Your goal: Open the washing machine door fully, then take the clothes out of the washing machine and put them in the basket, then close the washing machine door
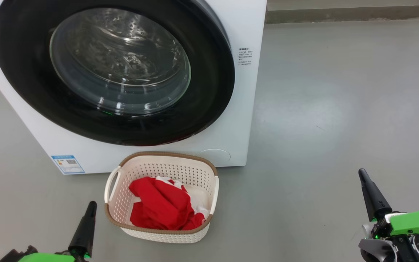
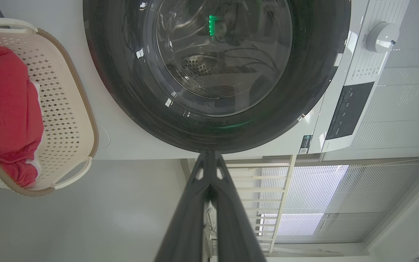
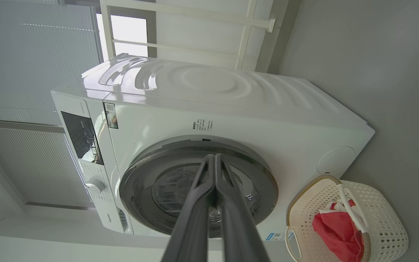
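Observation:
The white washing machine (image 1: 242,120) (image 3: 267,120) stands ahead with its round black-rimmed door (image 1: 209,83) (image 2: 311,87) (image 3: 140,185) flat against the front, closed. The drum behind the glass looks bare. On the floor in front sits the cream basket (image 1: 166,164) (image 2: 82,120) (image 3: 380,203), and the red clothes (image 1: 160,203) (image 2: 6,102) (image 3: 335,233) lie bunched inside it. My left gripper (image 1: 91,204) (image 2: 209,154) is shut and holds nothing, low at the left, just left of the basket. My right gripper (image 1: 361,171) (image 3: 215,156) is shut and holds nothing, well right of the basket.
Grey floor (image 1: 340,109) stretches to the right of the machine, with a low wall base (image 1: 340,14) at the back. The control panel and knob (image 2: 380,36) run along the machine's top. Blinds and a window (image 3: 129,36) stand behind it.

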Motion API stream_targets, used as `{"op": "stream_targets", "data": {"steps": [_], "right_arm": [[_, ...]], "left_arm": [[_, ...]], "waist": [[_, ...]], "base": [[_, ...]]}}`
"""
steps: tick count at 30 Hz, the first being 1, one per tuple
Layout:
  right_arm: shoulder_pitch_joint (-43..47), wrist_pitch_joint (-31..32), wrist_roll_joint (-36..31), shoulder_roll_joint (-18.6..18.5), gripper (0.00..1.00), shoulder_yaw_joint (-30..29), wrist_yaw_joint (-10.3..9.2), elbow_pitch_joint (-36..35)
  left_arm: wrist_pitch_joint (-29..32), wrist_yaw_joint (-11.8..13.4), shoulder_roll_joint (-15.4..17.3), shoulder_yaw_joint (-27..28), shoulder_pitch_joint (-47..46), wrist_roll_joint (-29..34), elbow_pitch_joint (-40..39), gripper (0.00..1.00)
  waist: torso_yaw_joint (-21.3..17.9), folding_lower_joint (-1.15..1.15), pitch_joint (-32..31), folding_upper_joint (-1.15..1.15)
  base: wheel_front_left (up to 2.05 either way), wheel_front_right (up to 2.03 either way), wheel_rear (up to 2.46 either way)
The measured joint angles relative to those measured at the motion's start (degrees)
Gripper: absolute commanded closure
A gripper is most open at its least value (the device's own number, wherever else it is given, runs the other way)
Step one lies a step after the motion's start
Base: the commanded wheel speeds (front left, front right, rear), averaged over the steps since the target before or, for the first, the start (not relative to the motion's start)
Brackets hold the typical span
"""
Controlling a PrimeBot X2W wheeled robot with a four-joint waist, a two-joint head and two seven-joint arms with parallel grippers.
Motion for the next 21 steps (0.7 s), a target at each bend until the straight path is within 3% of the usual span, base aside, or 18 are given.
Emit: {"op": "stream_targets", "data": {"steps": [21], "right_arm": [[0.00,0.00,0.00,0.00,1.00,-0.13,0.00,0.00]], "left_arm": [[0.00,0.00,0.00,0.01,0.00,0.00,-0.01,1.00]], "waist": [[0.00,0.00,0.00,0.00]], "base": [[0.00,0.00,0.00]]}}
